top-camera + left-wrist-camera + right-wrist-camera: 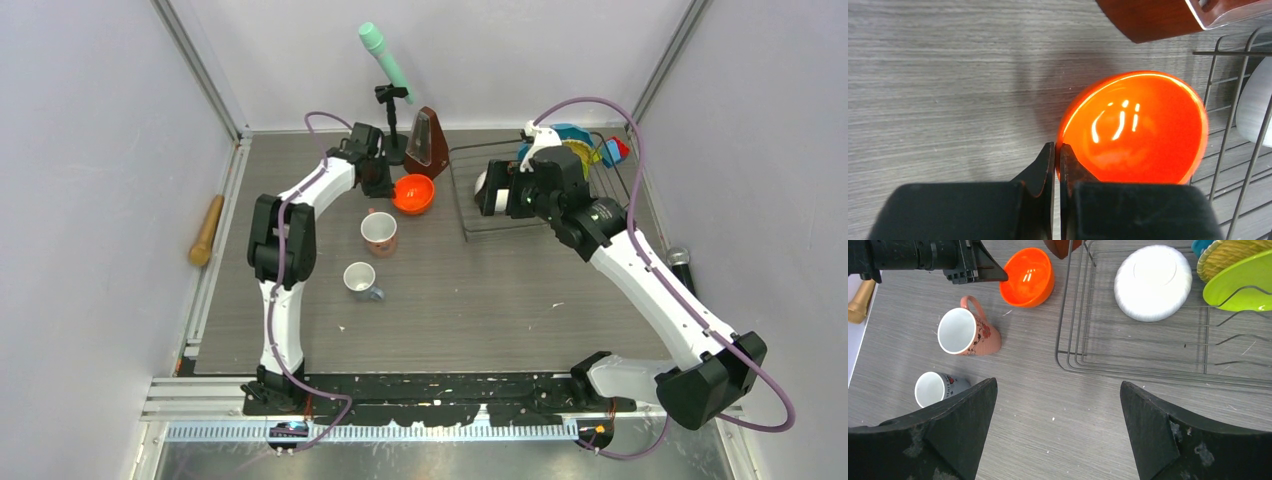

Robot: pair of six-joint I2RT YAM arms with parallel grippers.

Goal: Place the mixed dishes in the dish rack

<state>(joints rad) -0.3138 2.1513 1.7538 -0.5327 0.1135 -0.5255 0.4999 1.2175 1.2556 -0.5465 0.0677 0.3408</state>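
My left gripper [1057,147] is shut on the left rim of the orange bowl [1138,127], which is beside the rack's left end [413,193]. My right gripper [1058,385] is open and empty, above the table just in front of the grey wire dish rack [1068,340]. The white bowl [1153,282] lies upside down in the rack. The lime-green plate [1238,282] stands between the prongs, with an edge of the teal plate [1200,246] behind it. The pinkish mug [965,332] and the small grey-white mug [935,387] are on the table to the left.
The brown metronome [427,138] stands just behind the orange bowl. A mint-green microphone on a black stand [385,60] is at the back. A wooden rolling pin [207,230] lies off the table's left edge. Red and blue pieces [615,150] are at the rack's far right corner.
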